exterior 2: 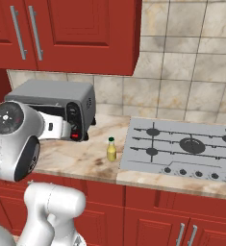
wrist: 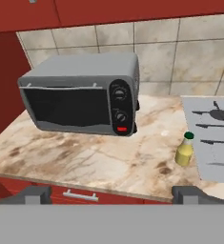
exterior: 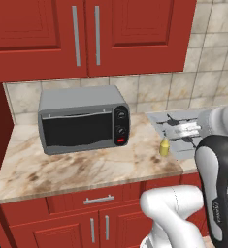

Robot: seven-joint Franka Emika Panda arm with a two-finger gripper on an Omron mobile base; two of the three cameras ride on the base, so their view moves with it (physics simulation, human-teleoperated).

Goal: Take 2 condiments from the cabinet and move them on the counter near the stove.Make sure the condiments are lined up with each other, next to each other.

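A small yellow bottle with a dark green cap (exterior: 164,146) (exterior 2: 111,149) (wrist: 184,150) stands upright on the beige marbled counter (exterior: 86,167) (wrist: 99,157), just left of the stove (exterior: 183,127) (exterior 2: 182,144) (wrist: 213,138). The red wall cabinet (exterior: 86,34) (exterior 2: 61,33) hangs above with its panelled doors shut, so its inside is hidden. My gripper (wrist: 113,195) hovers over the counter's front edge, facing the counter and back wall. It is open, its tips wide apart with nothing between them, and the bottle lies ahead to the right.
A grey toaster oven (exterior: 81,121) (exterior 2: 56,108) (wrist: 82,97) stands on the counter left of the bottle, against the tiled wall. Red base cabinets (exterior: 96,223) run below. A tall red panel (wrist: 4,81) closes off the counter's left end.
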